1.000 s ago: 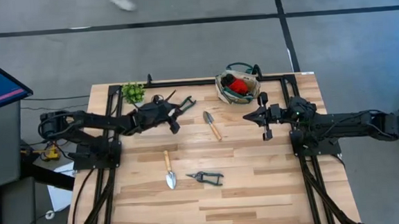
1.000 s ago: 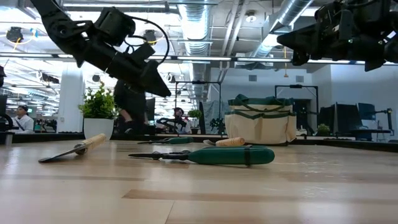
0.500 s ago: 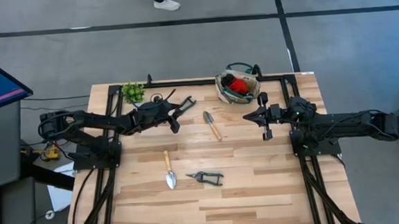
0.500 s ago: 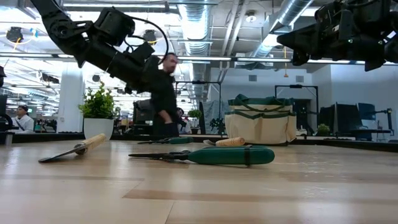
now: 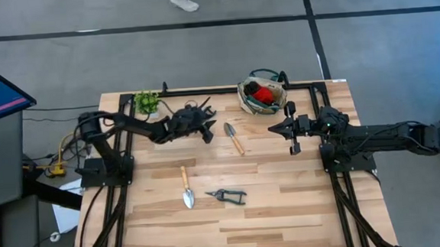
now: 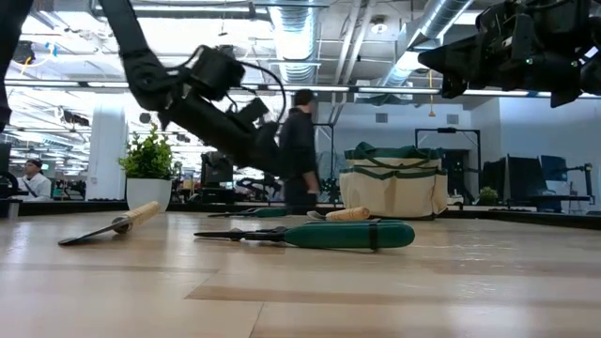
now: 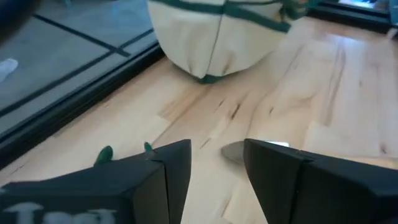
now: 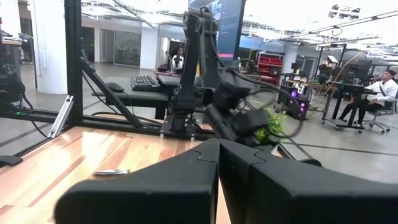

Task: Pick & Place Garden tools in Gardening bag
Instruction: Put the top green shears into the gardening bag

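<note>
Garden tools: wooden-handled metal trowel [image 5: 234, 138] lying mid-table, just beside left gripper [image 5: 207, 127], fingers parted, empty. Second wooden-handled trowel [image 5: 186, 188] and green-handled pruners [image 5: 227, 194] nearer front. Round beige green-trimmed bag [image 5: 262, 95] at rear. Right gripper [image 5: 279, 127] closed, empty.

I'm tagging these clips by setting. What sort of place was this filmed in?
Probably an open-plan robotics lab or workshop. Exposed ceiling ducts run overhead, desks with a keyboard and monitor stand beyond the wooden table, and a seated person works nearby.
</note>
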